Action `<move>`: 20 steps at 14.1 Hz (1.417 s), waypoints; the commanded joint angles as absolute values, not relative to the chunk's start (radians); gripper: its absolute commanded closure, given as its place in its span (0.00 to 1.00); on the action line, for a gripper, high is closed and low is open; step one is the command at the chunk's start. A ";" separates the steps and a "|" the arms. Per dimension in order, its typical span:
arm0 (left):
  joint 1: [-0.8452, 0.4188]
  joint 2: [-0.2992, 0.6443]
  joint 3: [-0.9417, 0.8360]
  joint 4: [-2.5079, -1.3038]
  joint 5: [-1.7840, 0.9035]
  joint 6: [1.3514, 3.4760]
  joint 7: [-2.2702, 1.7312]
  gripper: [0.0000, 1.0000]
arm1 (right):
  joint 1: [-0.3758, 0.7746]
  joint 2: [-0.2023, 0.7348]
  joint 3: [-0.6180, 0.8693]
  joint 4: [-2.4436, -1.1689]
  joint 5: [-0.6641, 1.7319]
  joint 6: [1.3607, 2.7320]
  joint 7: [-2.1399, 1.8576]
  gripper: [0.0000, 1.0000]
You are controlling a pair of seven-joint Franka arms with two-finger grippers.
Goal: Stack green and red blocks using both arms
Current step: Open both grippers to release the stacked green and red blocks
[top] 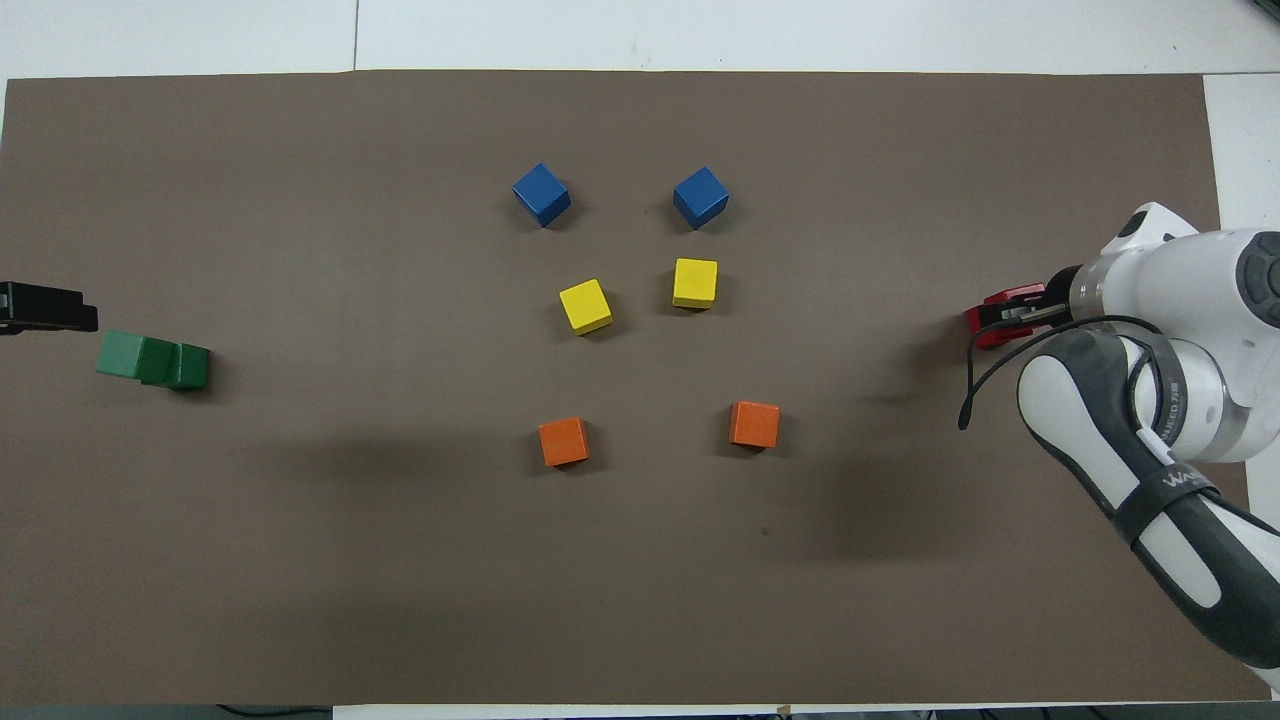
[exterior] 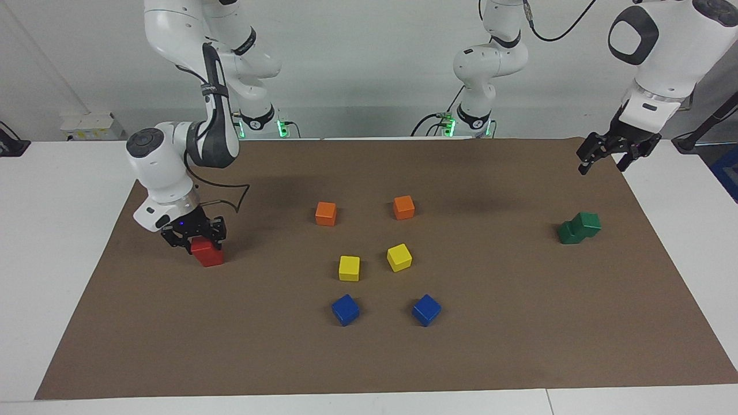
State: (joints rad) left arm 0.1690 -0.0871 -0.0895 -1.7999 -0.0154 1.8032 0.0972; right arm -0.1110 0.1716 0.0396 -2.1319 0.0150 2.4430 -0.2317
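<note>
Two dark green blocks [exterior: 579,227] sit touching at the left arm's end of the mat, one raised and askew against the other; they also show in the overhead view [top: 155,360]. My left gripper [exterior: 603,163] hangs open and empty in the air above the mat's edge beside them; its tip shows in the overhead view [top: 45,308]. My right gripper [exterior: 194,236] sits low on a bright red block [exterior: 209,254] at the right arm's end. Red shows under it from above [top: 985,328]. I cannot make out a second red block.
In the middle of the brown mat [exterior: 519,323] stand two orange cubes [exterior: 326,213] nearest the robots, two yellow cubes [exterior: 349,268] farther out and two blue cubes [exterior: 345,309] farthest. White table surrounds the mat.
</note>
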 commanded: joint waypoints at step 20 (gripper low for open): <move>0.048 -0.057 -0.049 -1.709 -0.017 1.629 0.038 0.00 | -0.089 -0.185 0.052 -1.784 0.025 1.723 -0.130 0.00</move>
